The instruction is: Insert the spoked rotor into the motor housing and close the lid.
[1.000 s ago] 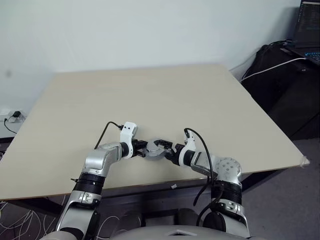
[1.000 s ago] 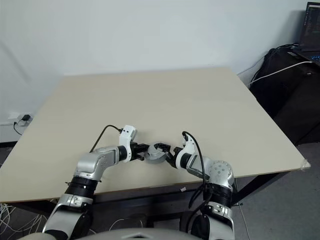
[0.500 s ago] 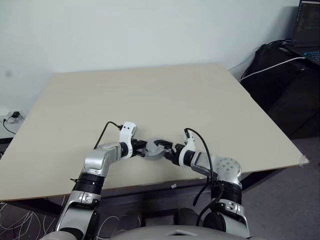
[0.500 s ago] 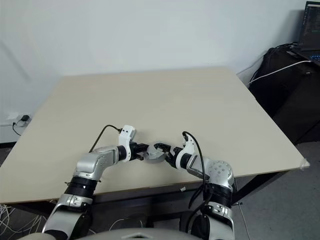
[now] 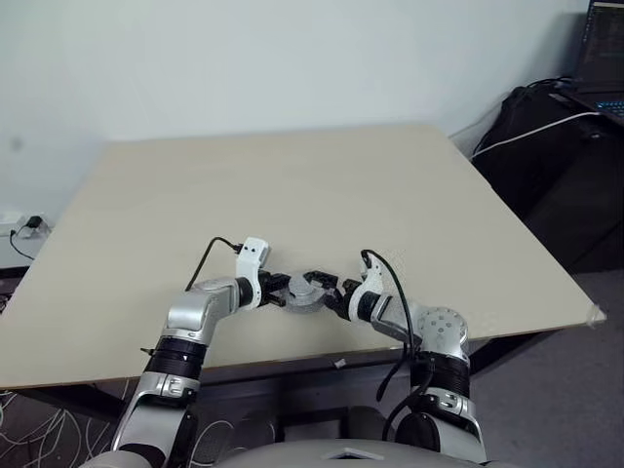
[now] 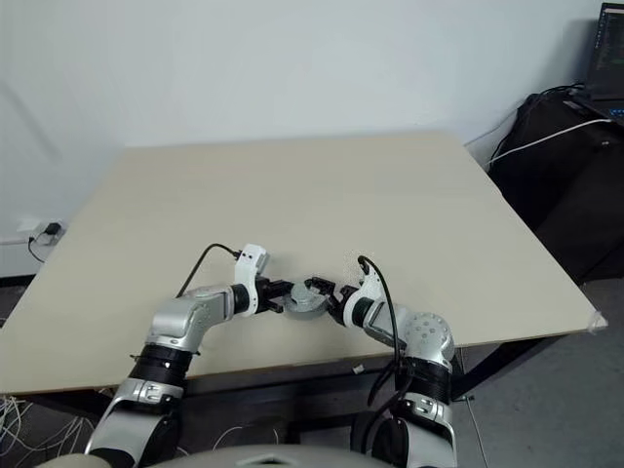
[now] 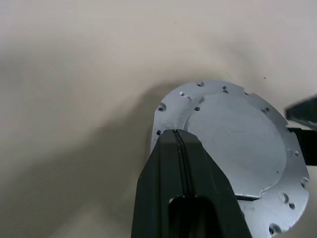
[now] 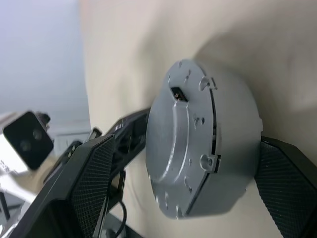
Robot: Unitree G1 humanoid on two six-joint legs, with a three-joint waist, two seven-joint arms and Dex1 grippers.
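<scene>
From my head camera, a pale beige table (image 5: 292,185) stretches wide and bare ahead of me, with open room on every side of my hands. Its near edge runs just below my wrists, and its right corner sits far off to my right. My two grippers meet close to that near edge, around a round grey metal part, the motor housing (image 5: 310,294) with the lid on it. My left gripper (image 5: 280,292) touches the housing from my left. My right gripper (image 5: 326,291) reaches in from my right.

In my left wrist view, my two black fingers (image 7: 184,193) are pressed flat together, holding nothing. Their joined tip rests against the rim of the lid (image 7: 237,144), a flat silver disc with small holes around its edge. Its broad face looks toward this camera.

In my right wrist view, my fingers stand spread wide on either side of the housing (image 8: 218,148), one finger (image 8: 94,183) near the lidded side and the other by the opposite side. I cannot tell whether they press on it. Here the part shows its thick drum side, and the seam between lid and body is visible. The left gripper's tip (image 8: 131,131) shows behind it.
</scene>
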